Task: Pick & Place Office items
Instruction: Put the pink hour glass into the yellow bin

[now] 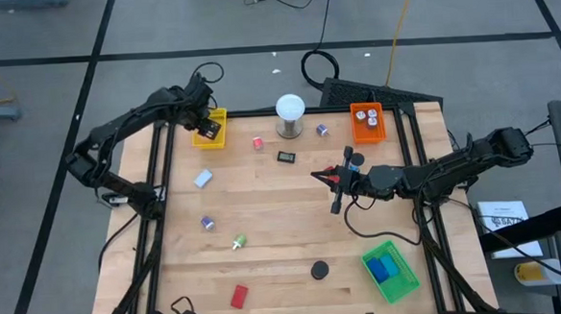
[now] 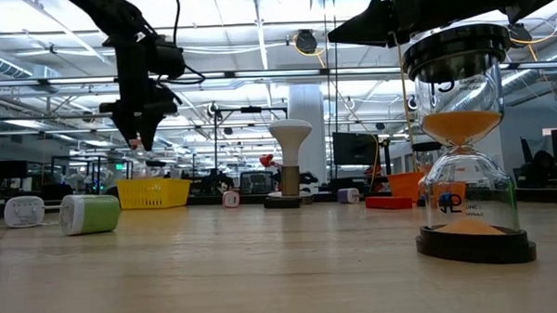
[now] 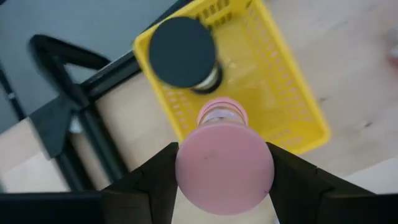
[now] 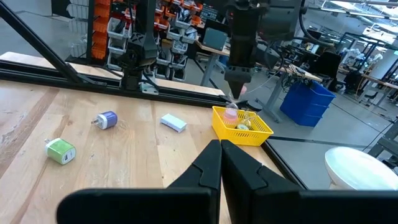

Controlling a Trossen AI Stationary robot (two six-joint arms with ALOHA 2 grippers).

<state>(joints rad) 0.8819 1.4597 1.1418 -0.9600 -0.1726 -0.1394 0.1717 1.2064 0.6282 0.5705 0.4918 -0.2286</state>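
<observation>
My left gripper (image 3: 224, 171) hangs over the yellow tray (image 1: 209, 128) at the table's far left, shut on a pink round piece (image 3: 224, 168). A black-capped round piece (image 3: 182, 51) lies inside that tray. My right gripper (image 1: 318, 176) hovers shut above the table's middle right, holding nothing that I can see. Loose on the wood lie a red block (image 1: 239, 296), a green clip bit (image 1: 239, 242), a purple bit (image 1: 207, 222), a pale blue block (image 1: 203, 178) and a black-capped hourglass (image 1: 319, 269), which stands upright on its base (image 2: 475, 244). My left gripper pinches the pink round piece by its round pink cap (image 3: 186, 168), one finger on each side of it. The fingers come from above, pointing down. The piece hangs upright below them, its lower end inside the yellow tray (image 4: 242, 127).
A white ball on a metal base (image 1: 290, 113) stands at the far middle. An orange tray (image 1: 367, 121) with whitish bits sits far right; a green tray (image 1: 390, 271) with blue blocks sits near right. Small red (image 1: 258, 143), black (image 1: 286, 157) and purple (image 1: 322, 130) bits lie nearby.
</observation>
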